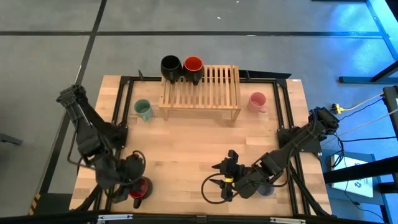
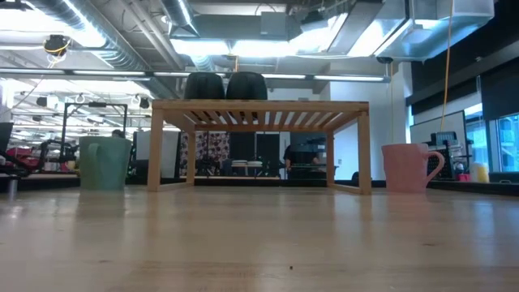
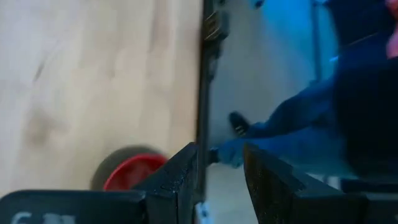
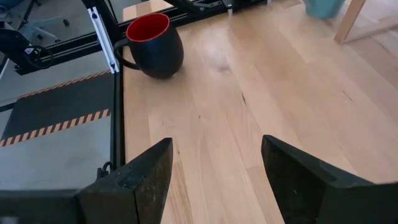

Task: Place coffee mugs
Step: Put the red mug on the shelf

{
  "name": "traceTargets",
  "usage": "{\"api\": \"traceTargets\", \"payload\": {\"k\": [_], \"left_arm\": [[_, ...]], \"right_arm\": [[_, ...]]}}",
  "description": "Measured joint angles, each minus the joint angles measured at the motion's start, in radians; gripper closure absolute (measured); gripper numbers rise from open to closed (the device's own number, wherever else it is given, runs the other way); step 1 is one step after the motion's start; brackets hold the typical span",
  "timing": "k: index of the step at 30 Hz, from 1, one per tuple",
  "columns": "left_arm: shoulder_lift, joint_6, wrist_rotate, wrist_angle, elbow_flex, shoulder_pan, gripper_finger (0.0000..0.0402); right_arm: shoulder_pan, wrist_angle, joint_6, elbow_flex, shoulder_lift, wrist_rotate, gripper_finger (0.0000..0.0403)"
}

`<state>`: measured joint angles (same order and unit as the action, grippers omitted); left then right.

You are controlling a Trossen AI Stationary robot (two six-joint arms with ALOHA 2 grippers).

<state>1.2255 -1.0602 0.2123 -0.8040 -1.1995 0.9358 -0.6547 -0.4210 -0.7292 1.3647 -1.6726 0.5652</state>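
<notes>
The black mug (image 1: 170, 67) and the orange-red mug (image 1: 193, 67) sit on the left end of the slatted wooden rack (image 1: 214, 87). On the table stand the green mug (image 1: 143, 110) left of the rack and the pink mug (image 1: 257, 101) right of it. The dark red mug (image 1: 139, 191) is at the near left corner. My left gripper (image 1: 135, 177) moves well above it, open by a narrow gap, and the mug (image 3: 134, 174) shows beside one finger (image 3: 183, 180). My right gripper (image 1: 214, 188) is part open above bare table near the near edge. The lavender-grey mug (image 1: 266, 190) is half hidden under the right arm.
The rack fills the far middle of the table, with bare wood (image 1: 199, 149) between it and the grippers. A black metal frame (image 1: 118, 106) runs along the table's sides. In the left wrist view the table's edge (image 3: 202, 93) and the floor beyond it show close by.
</notes>
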Motion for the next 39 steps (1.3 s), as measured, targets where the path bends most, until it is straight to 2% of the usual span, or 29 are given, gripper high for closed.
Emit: {"api": "traceTargets", "payload": {"k": [9,13,23,34,37,39], "left_arm": [[0.090,-0.033,0.030,-0.258,0.000,0.052,0.0280],[0.141,-0.009,0.030,-0.311,0.000,0.052,0.0280],[0.295,0.185,0.027,-0.309,0.000,0.028,0.0280],[0.421,0.333,-0.070,-0.287,0.000,-0.039,0.0280],[0.430,0.339,-0.071,-0.287,0.000,-0.061,0.0292],[0.431,0.353,-0.079,-0.287,0.000,-0.076,0.0313]], "right_arm": [[0.000,-0.001,-0.001,0.000,0.000,0.001,0.0171],[0.000,-0.002,0.000,0.000,0.000,0.002,0.0171],[0.000,-0.014,0.001,0.000,0.000,0.020,0.0171],[0.000,-0.027,-0.001,0.000,0.000,0.023,0.0171],[0.000,-0.027,-0.001,0.000,0.000,0.023,0.0171],[0.000,-0.027,-0.001,0.000,0.000,0.023,0.0171]]}}
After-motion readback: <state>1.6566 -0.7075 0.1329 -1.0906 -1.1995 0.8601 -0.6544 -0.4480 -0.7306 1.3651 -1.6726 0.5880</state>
